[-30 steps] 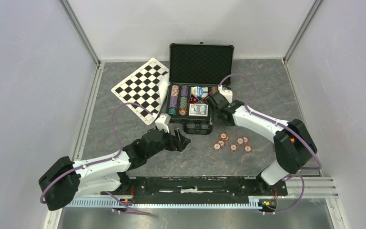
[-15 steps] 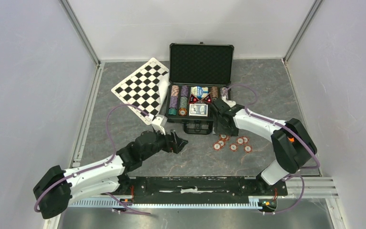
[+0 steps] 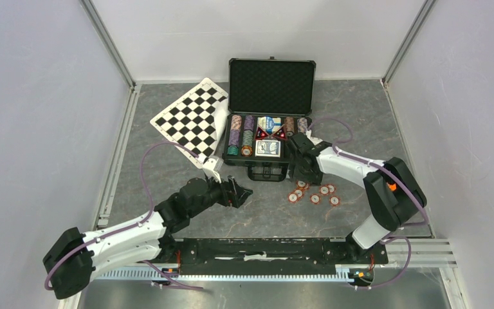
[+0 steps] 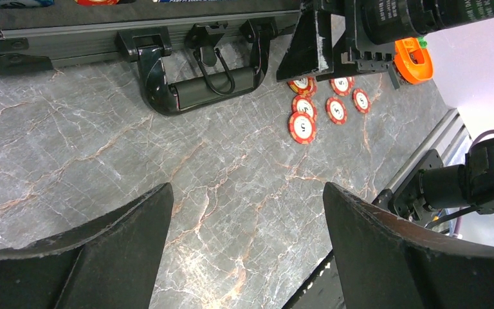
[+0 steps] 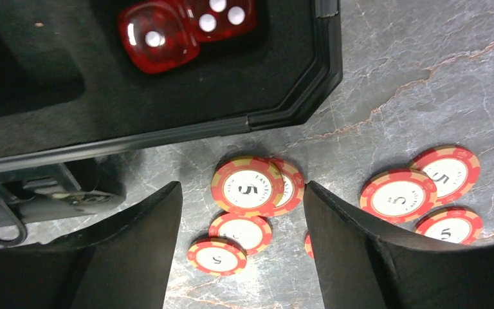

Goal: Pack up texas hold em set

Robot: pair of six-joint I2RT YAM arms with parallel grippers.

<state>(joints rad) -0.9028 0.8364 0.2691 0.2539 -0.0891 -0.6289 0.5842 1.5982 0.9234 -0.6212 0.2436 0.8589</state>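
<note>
- Now the right end effector [image 3: 299,170] hangs open over red chips [image 5: 247,187] on the surface, just in front of the open case [image 3: 271,87].
- Next, I think, it must drop and pinch one.
- Left end effector [image 4: 247,193] is open, empty.

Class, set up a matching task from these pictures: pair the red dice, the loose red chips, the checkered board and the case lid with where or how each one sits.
Column one
1. red dice
2. loose red chips
3. checkered board
4. case lid

Column two
A. standing up, open
B. lying on the table in front of the case
C. inside the case
D. flat on the table, left of the case

Pairs: 1-C, 2-B, 3-D, 4-A
</note>
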